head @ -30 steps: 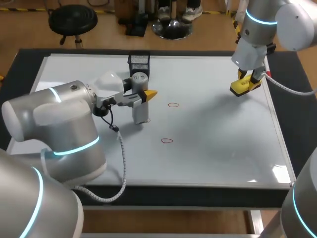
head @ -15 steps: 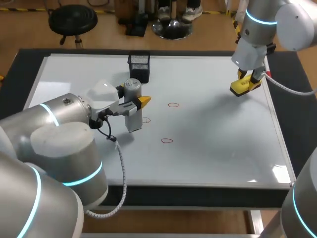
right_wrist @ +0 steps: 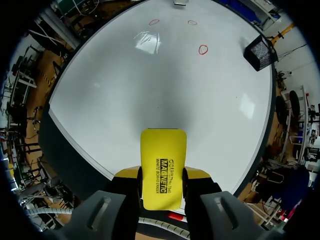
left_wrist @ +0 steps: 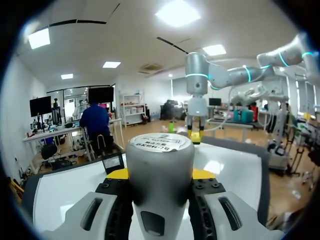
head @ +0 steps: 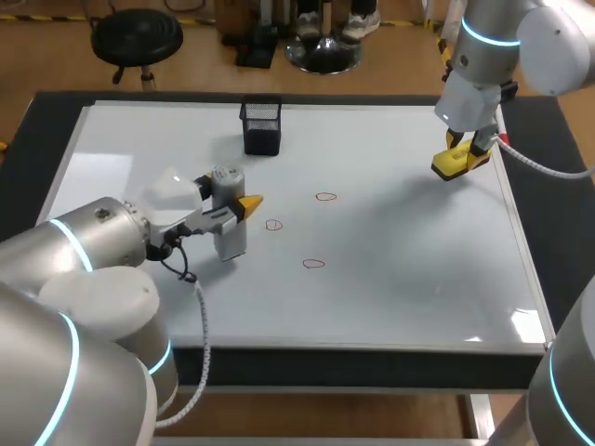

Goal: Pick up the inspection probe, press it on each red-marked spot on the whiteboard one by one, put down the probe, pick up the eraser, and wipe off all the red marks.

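The grey cylindrical inspection probe (head: 229,237) stands upright over the whiteboard (head: 418,279), with my left gripper (head: 234,208) shut on it. In the left wrist view the probe (left_wrist: 159,165) fills the gap between the fingers. Three red marks lie to its right: one (head: 272,225) close by, one (head: 324,196) farther back, one (head: 314,264) nearer the front. My right gripper (head: 462,153) hangs above the board's back right, shut on the yellow eraser (head: 456,163). In the right wrist view the eraser (right_wrist: 162,167) sits between the fingers, with the marks (right_wrist: 203,49) far ahead.
A black mesh holder (head: 261,125) stands at the back of the board, behind the probe; it also shows in the right wrist view (right_wrist: 258,52). The board's raised frame (head: 525,251) runs along the right side.
My left arm has carried the probe leftward and toward the front, away from the mesh holder, uncovering the middle red mark. The right arm and eraser have stayed still.
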